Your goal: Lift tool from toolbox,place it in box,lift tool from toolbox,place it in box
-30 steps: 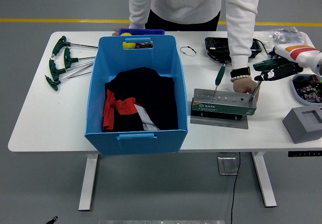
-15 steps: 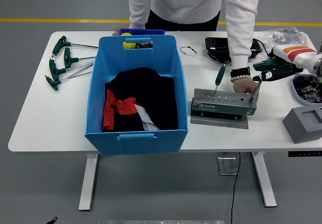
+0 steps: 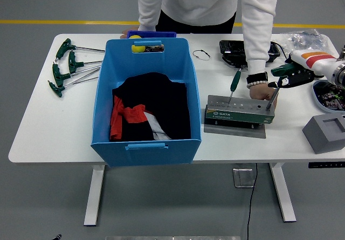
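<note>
The right hand (image 3: pixel 290 74) reaches in from the right edge, its dark fingers closed. Just left of and below it, a person's hand (image 3: pixel 262 91) rests on the far right end of the toolbox (image 3: pixel 237 113), hiding part of it. Two tools stand there: the green-handled tool (image 3: pixel 235 81) further left, the tilted tool (image 3: pixel 273 98) nearest. Well left sits the blue box (image 3: pixel 145 137), open-topped.

Grey block (image 3: pixel 325 132) sits at right; black cable loop (image 3: pixel 201 54) lies behind.
</note>
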Motion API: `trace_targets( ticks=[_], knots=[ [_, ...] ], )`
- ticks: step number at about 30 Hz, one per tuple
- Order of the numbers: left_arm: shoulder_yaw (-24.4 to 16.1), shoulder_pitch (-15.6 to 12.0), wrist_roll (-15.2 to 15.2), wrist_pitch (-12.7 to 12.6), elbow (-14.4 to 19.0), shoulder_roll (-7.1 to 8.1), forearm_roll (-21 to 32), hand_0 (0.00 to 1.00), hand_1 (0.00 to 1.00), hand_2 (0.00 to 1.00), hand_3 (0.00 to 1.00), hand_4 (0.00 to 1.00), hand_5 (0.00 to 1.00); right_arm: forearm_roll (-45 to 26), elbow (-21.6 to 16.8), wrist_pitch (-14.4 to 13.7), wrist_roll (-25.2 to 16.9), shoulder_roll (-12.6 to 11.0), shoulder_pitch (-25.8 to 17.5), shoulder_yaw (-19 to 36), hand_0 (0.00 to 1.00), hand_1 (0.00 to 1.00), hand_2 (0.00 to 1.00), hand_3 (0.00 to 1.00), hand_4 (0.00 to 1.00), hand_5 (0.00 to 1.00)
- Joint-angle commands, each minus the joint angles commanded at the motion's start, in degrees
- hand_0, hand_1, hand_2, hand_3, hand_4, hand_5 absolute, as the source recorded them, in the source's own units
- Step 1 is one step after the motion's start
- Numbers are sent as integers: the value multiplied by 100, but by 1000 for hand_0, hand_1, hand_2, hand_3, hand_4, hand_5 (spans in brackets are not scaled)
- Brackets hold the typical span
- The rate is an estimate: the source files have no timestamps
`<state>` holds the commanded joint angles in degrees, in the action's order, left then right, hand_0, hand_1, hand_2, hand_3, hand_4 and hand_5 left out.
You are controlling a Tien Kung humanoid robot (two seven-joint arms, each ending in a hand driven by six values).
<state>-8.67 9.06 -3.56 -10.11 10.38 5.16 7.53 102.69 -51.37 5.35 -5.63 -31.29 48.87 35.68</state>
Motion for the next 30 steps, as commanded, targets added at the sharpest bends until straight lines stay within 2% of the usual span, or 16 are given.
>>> trace_targets(
  ticks=[5, 6, 11, 12, 17, 18, 29, 30],
  knots=[
    [-27, -2, 10, 1, -1, 3, -51, 911, 940, 932, 657, 769, 553, 9, 30, -59, 1, 5, 2, -10, 147, 105, 139, 125, 998, 786],
    [-25, 0, 9, 3, -1, 4, -53, 911, 940, 932, 657, 768, 553, 15, 32, -89, -4, 3, 5, -9, 120, 78, 113, 89, 998, 776],
    [-10, 10, 5, 7, -3, 5, -45, 911, 940, 932, 657, 768, 553, 37, 37, -302, -76, -5, 13, 19, 120, 78, 113, 89, 998, 776],
    [-7, 12, 4, 8, -3, 5, -43, 911, 940, 932, 657, 768, 553, 37, 37, -328, -88, -7, 12, 23, 93, 47, 75, 32, 998, 752],
    [8, 26, -4, 13, -4, 9, -26, 911, 940, 932, 657, 768, 553, 64, 29, -477, -162, -26, 3, 63, 93, 47, 75, 32, 998, 752],
    [7, 29, -4, 13, -5, 9, -27, 911, 940, 931, 656, 768, 553, 74, 28, -490, -168, -29, 3, 70, 79, 19, 41, 2, 998, 732],
    [14, 48, -9, 19, -3, 16, -18, 911, 939, 931, 656, 768, 553, 94, -5, -790, -317, -77, -16, 177, 66, 2, 23, 2, 998, 713],
    [6, 49, -6, 18, -5, 16, -28, 911, 940, 932, 656, 768, 553, 96, -12, -809, -329, -81, -16, 182, 49, 2, 4, 2, 998, 676]
  ],
)
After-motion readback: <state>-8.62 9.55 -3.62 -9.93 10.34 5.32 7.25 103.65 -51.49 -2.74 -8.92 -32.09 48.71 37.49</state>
